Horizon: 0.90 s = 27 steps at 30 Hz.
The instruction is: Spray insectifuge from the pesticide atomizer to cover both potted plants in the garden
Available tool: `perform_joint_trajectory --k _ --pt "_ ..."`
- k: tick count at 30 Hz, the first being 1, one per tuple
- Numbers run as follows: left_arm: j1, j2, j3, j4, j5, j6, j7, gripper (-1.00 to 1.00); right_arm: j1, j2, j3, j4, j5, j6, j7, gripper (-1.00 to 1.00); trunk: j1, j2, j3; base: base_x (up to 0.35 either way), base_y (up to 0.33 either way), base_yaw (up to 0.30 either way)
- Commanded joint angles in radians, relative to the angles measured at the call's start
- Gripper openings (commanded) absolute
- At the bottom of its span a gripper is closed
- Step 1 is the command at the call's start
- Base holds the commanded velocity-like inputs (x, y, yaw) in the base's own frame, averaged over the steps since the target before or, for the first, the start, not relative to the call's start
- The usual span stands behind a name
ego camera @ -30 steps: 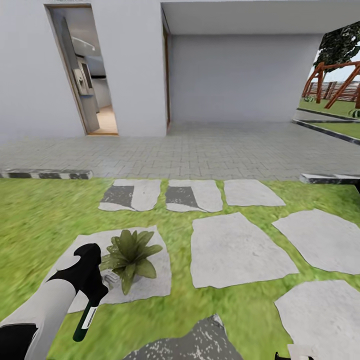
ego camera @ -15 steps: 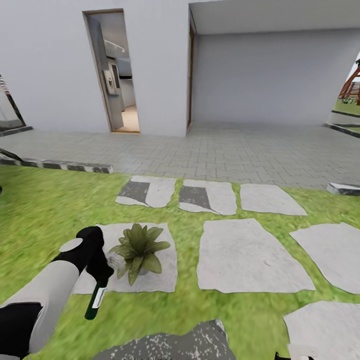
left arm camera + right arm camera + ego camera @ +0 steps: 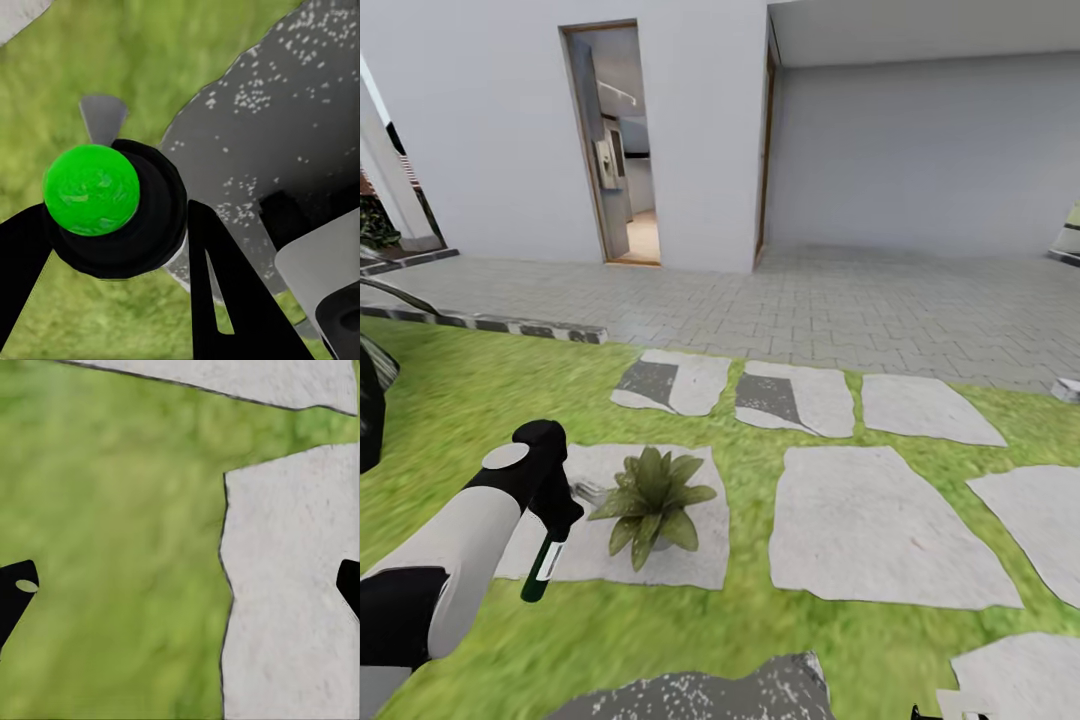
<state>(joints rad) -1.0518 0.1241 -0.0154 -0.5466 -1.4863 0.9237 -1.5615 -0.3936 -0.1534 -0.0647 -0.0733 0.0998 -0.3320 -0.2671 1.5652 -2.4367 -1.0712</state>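
Note:
My left gripper [image 3: 563, 517] is shut on the pesticide atomizer [image 3: 542, 567], whose dark-green body with a white label hangs down and whose pale trigger head [image 3: 589, 490] points toward a potted plant [image 3: 655, 494]. That plant is a small rosette of green leaves on a grey stepping stone [image 3: 690, 560], just right of the gripper. I cannot make out specks on its leaves. In the left wrist view the atomizer's green base [image 3: 91, 189] sits between the black fingers [image 3: 212, 281]. My right gripper [image 3: 180, 589] is open over grass and a stone slab [image 3: 292, 607]. The second potted plant is out of view.
Several grey stepping stones [image 3: 880, 530] lie across the lawn [image 3: 450, 400]. A stone with white specks [image 3: 700, 692] is at my feet. Beyond a kerb [image 3: 510, 326] lies grey paving [image 3: 860, 300], a white house wall and an open doorway [image 3: 622, 150]. A dark object [image 3: 370, 405] is at the left edge.
The head camera has swung left, so the whole scene has slid right. The left arm, still holding the atomizer, now sits a little higher in the picture beside the plant.

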Motion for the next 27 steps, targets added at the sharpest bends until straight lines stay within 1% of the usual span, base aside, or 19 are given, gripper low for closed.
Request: perform_joint_trajectory --k 1,13,19,24,25,27 --pt "0.000 0.000 -0.002 -0.001 -0.008 0.010 -0.009 -1.00 -0.001 0.000 -0.007 0.001 0.011 -0.002 -0.003 1.00 0.000 0.000 -0.001 0.283 -0.085 0.000" --pt "0.006 0.000 0.000 0.000 -0.008 0.011 -0.009 -1.00 -0.001 0.003 -0.007 -0.001 0.009 -0.002 -0.004 1.00 0.000 0.000 -0.001 0.301 -0.091 0.007" --pt "0.011 -0.001 0.000 0.005 -0.007 0.011 -0.009 -1.00 -0.001 0.008 -0.006 -0.001 0.009 -0.002 -0.006 1.00 0.000 0.000 -0.001 0.296 -0.118 0.225" --pt "0.016 -0.009 0.000 0.011 -0.009 0.009 -0.009 -1.00 -0.001 0.009 -0.006 0.000 0.009 -0.002 -0.006 1.00 0.000 0.000 -0.001 0.215 -0.206 0.273" --pt "0.016 -0.012 -0.003 0.012 -0.009 0.009 -0.009 -1.00 -0.001 0.009 -0.007 -0.001 0.009 -0.002 -0.005 1.00 0.000 0.000 -0.001 0.169 -0.236 0.161" --pt "0.018 -0.021 -0.040 0.013 -0.009 0.010 -0.009 -1.00 -0.001 0.009 -0.007 -0.001 0.009 -0.002 -0.005 1.00 0.000 0.000 -0.001 0.091 -0.261 0.050"
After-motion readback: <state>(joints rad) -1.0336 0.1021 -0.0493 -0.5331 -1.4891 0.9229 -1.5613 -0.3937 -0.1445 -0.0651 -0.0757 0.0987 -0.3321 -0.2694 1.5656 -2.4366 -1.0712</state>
